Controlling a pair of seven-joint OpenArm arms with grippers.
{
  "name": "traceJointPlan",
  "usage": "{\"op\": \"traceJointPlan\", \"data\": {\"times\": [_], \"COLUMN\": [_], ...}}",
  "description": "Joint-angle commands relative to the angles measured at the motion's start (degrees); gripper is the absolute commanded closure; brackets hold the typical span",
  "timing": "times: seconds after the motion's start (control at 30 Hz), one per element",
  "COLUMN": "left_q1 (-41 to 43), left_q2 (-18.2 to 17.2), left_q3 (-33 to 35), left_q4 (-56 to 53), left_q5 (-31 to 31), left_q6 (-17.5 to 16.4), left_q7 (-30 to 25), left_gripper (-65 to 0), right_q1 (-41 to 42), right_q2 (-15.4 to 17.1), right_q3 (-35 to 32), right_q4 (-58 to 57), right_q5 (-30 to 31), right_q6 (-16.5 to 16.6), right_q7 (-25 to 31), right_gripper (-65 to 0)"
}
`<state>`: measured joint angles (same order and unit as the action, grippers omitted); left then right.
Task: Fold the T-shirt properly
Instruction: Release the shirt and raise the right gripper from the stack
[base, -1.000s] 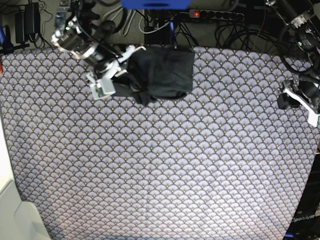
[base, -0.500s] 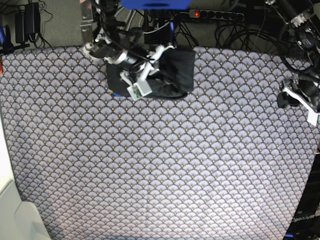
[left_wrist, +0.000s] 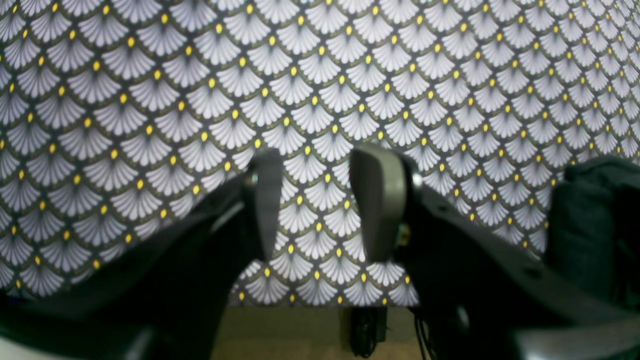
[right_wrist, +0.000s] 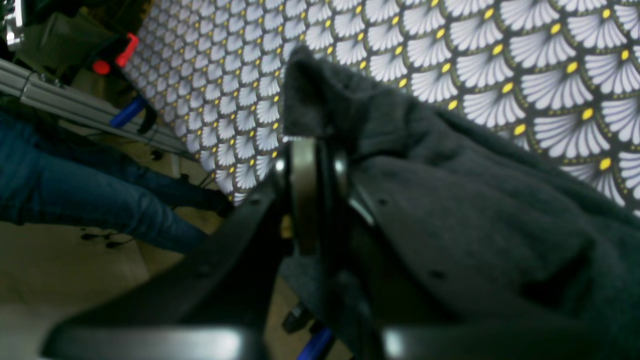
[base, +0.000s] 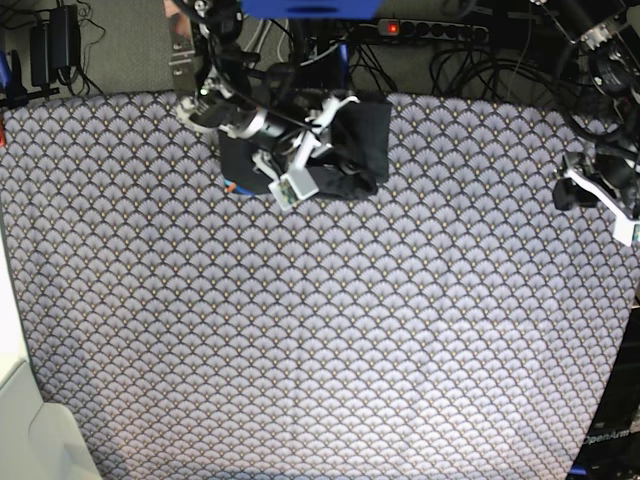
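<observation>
We found the T-shirt (base: 345, 150) bunched in a dark heap at the far edge of the bench, on the scallop-patterned cloth (base: 330, 330). Our right pincer (right_wrist: 317, 192) sat over its near-right part, jaws nearly together with a fold of the grey fabric pinched between them. Our left pincer (left_wrist: 320, 200) hung well apart at the cloth's edge, jaws spread and holding nothing.

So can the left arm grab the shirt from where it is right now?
Probably not without a long move. The left gripper hangs open over the patterned cloth at the table's far edge, and the shirt lies bunched across the table under the right gripper. Nothing lies between them except bare cloth.
</observation>
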<state>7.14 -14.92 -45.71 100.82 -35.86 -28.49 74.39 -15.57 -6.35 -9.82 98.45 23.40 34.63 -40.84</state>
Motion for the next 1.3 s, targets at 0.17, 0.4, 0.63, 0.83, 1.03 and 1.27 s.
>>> {"op": "traceJointPlan", "data": {"times": [0.17, 0.4, 0.63, 0.83, 1.03, 1.27], "left_q1": [-0.7, -0.9, -0.9, -0.6, -0.6, -0.6], "left_q2": [-1.0, -1.0, -1.0, -1.0, -1.0, -1.0], "left_q3": [-0.4, -0.4, -0.4, -0.4, 0.1, 0.2], "left_q4": [0.9, 0.9, 0.9, 0.9, 0.9, 0.9], "left_q5": [-0.8, -0.8, -0.8, -0.8, -0.8, -0.8], "left_q6": [0.0, 0.0, 0.0, 0.0, 0.0, -3.7], "left_q7": [-0.9, -0.9, -0.9, -0.9, -0.8, -0.5], "left_gripper": [-25.6, -25.6, -25.6, -25.9, -26.2, -26.3], "right_q1": [0.4, 0.1, 2.0, 2.8, 1.6, -1.3], "right_q2": [-0.4, 1.9, 5.0, 10.8, 12.1, 9.7], "right_q3": [-1.4, -8.5, -9.2, 1.5, 6.4, 2.4], "right_q4": [1.4, 9.6, 14.9, 12.3, 7.9, 6.4], "right_q5": [1.8, 1.9, 1.8, 1.8, 1.8, 1.9], "right_q6": [0.6, 0.6, 0.6, 0.6, 0.8, 0.8], "right_q7": [1.3, 1.9, 2.8, 2.8, 2.8, 3.5], "right_gripper": [-25.2, -27.5, -20.8, -9.8, -9.0, -8.9]}}
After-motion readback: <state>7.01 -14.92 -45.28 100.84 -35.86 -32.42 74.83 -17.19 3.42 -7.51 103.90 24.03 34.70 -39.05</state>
